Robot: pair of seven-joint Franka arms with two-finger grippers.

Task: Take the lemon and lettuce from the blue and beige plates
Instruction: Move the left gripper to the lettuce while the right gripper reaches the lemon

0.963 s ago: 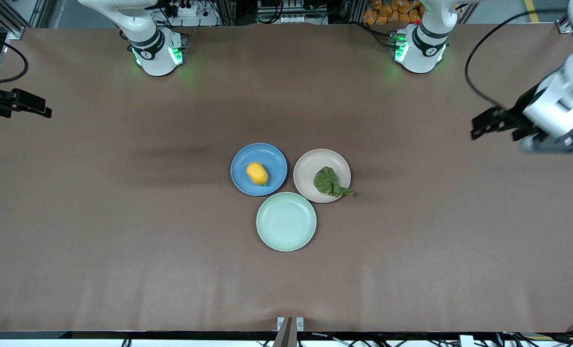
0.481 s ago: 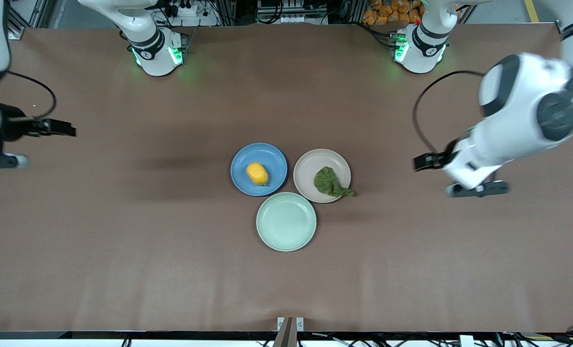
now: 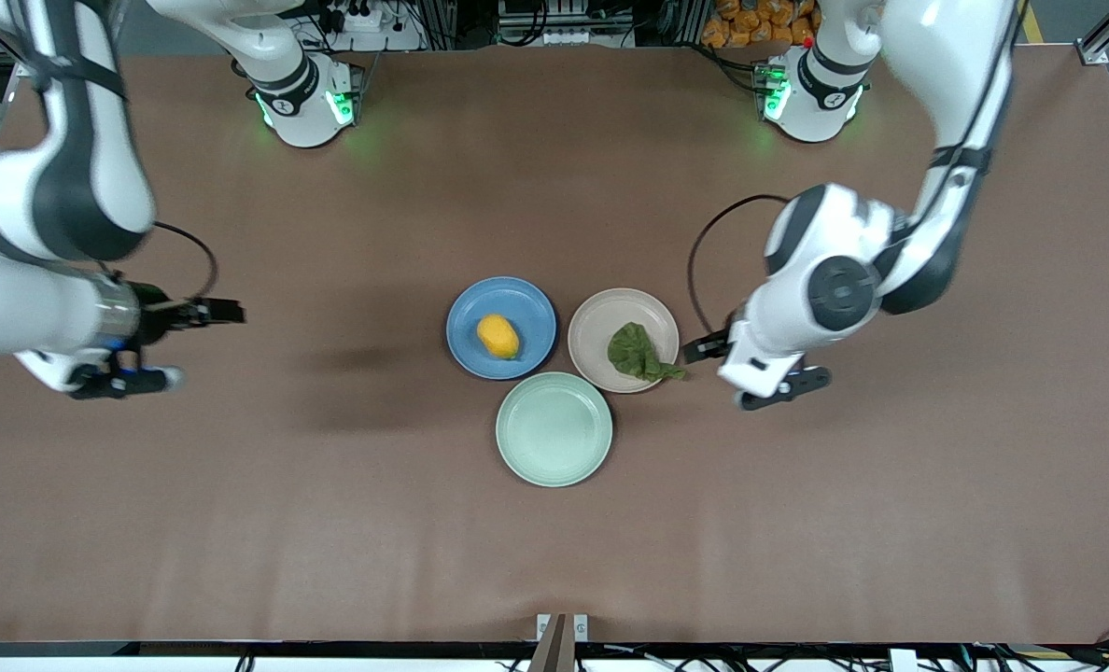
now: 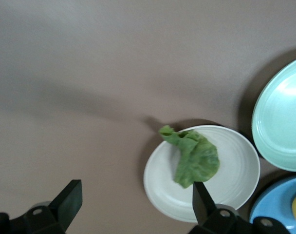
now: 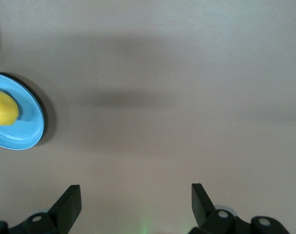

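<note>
Lettuce (image 4: 194, 158) on beige plate (image 4: 162, 187) | left tool (image 4: 133, 202) agape, empty | right tool (image 5: 136, 204) agape, empty

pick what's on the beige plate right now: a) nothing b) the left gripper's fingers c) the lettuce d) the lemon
c: the lettuce lies on the beige plate, its stem end poking over the rim, while the lemon sits on the blue plate and the open left gripper is beside the beige plate.
</note>
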